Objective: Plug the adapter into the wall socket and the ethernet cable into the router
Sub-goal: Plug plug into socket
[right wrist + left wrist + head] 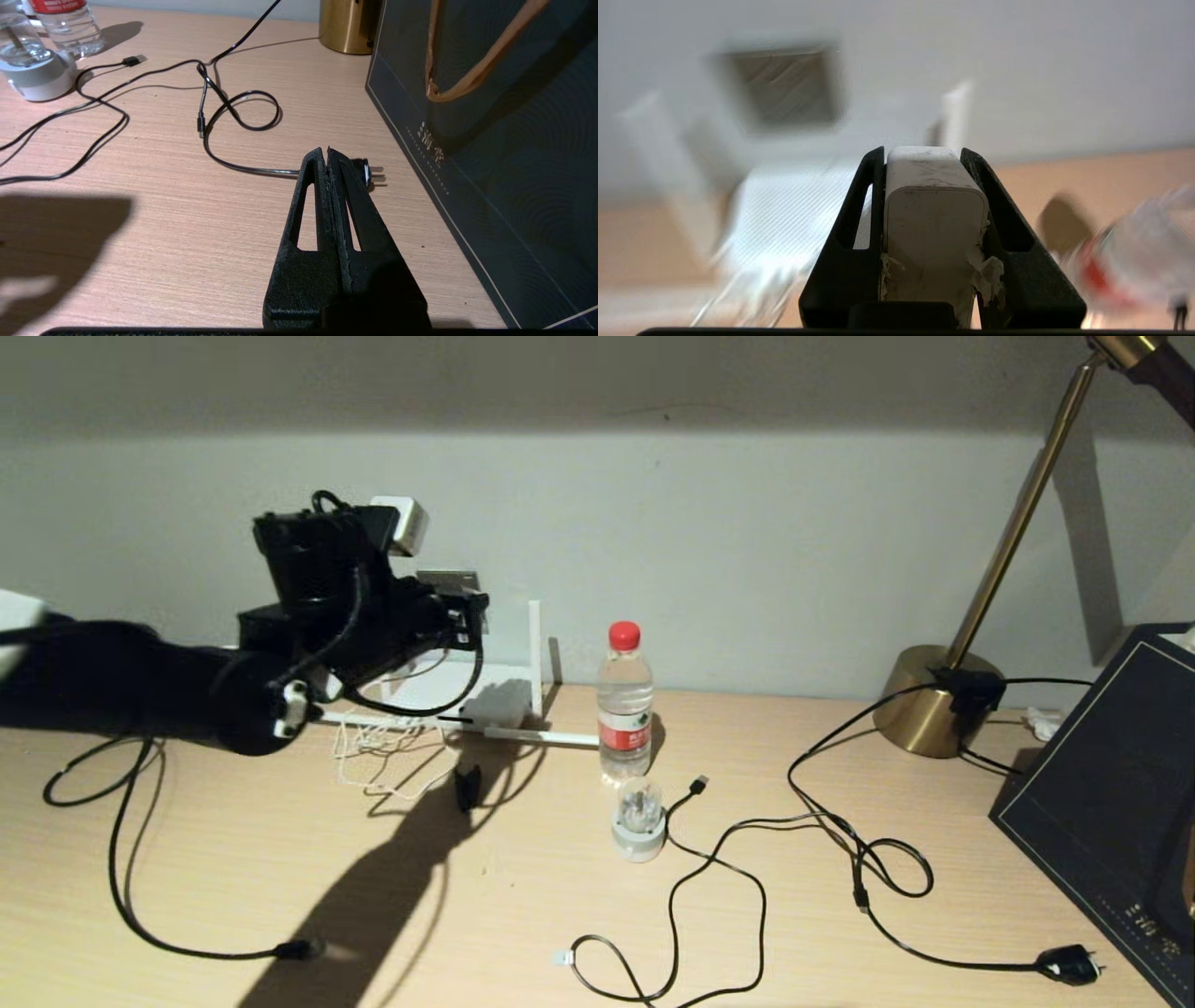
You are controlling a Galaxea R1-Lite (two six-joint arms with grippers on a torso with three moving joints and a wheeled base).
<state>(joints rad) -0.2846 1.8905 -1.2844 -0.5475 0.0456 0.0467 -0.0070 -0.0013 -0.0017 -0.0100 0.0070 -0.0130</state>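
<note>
Adapter (934, 219) clamped in left tool (924, 156), near wall socket (787, 86)

The left gripper (397, 523) is raised in front of the wall with the adapter (407, 524), a white cube, sticking out beyond its black body, just above the grey wall socket (452, 581), whose plate is partly hidden by the arm. Below, on the desk (523, 896), the white router (467, 686) sits against the wall with a loose white cord in front of it, and the ethernet cable (121, 859) loops across the desk's left side. A water bottle (625, 702) with a red cap stands right of the router, a brass lamp (943, 700) further right, and a black plug (1069, 965) lies near the dark bag (1111, 784).
</note>
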